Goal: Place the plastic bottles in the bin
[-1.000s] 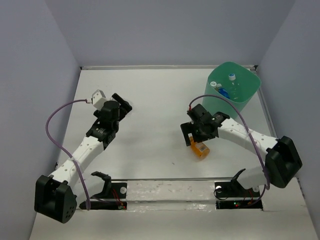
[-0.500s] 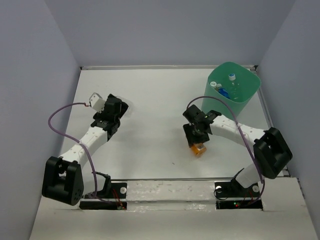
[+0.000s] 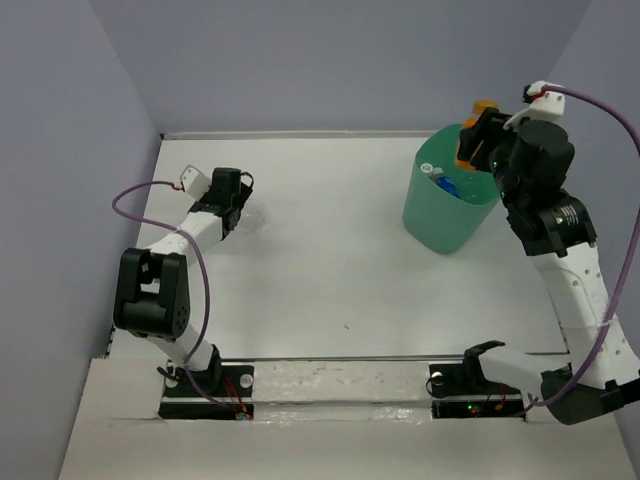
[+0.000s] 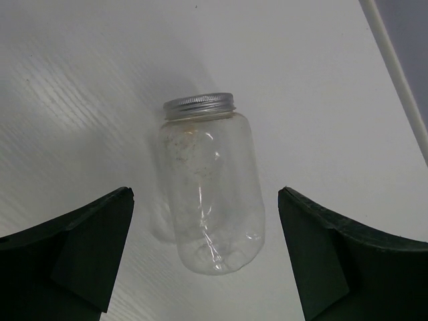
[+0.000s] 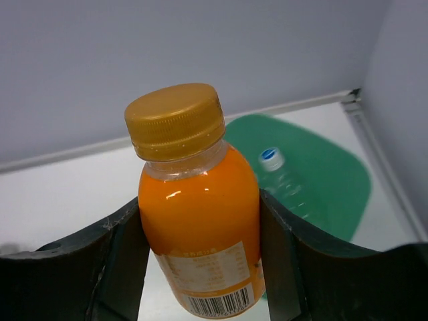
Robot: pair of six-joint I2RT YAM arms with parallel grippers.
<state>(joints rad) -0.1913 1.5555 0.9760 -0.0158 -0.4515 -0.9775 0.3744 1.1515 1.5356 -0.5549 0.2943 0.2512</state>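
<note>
Plain white tabletop (image 3: 330,260) and pale grey walls frame the scene, with the green bin (image 3: 440,215) standing in the upper right of the overhead view. At least one bottle (image 3: 449,186), blue-labelled, already lies inside it. The right claw (image 5: 199,231) is clenched on a stubby orange bottle (image 5: 197,194) with a gold cap, holding it upright over the bin's mouth, so I'd say that one only needs letting go. Over in the upper left, the left claw (image 4: 204,200) hangs spread wide above a clear bottle (image 4: 210,194) with a silver lid lying on the table, fingers on either side but not touching. It looks like the last one to fetch, since I can spot no other outside the bin.
</note>
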